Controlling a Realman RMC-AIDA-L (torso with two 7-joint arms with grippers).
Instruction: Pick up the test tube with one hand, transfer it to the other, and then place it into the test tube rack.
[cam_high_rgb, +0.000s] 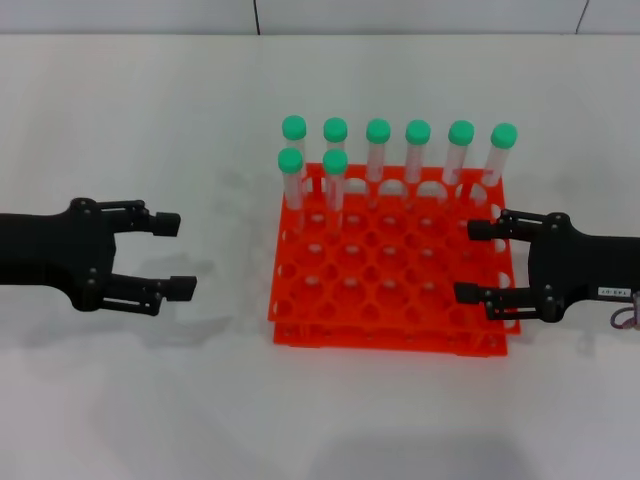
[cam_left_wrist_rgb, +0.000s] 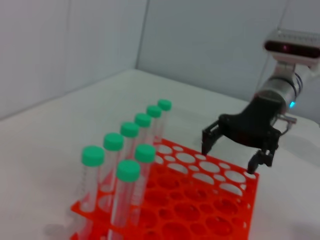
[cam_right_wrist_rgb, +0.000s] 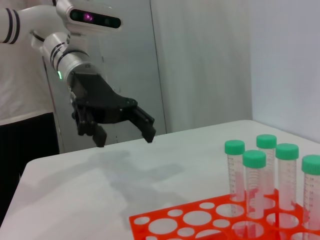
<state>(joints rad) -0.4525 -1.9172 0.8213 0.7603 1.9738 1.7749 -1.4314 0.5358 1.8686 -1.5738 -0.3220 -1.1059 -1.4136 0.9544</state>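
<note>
Tubes (cam_high_rgb: 378, 150) all stand racked beyond your right gripper (cam_high_rgb: 478, 262), spread empty over the test tube rack (cam_high_rgb: 390, 300). Left gripper (cam_high_rgb: 172, 256) hangs spread and empty too, so you likely have tubes left to grasp.

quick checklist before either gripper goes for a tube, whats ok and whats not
1. Left gripper open and empty: ok, it hovers over bare table left of the test tube rack.
2. Right gripper open and empty: ok, it sits over the rack's right edge.
3. A tube to pick: ok, eight green-capped test tubes stand in the rack's far rows, six behind, two in front.
4. Loose tube on the table: not ok, none in view.
5. Free holes for placing: ok, the near rows are empty.
6. Tubes upright: ok, none of them leans.
</note>
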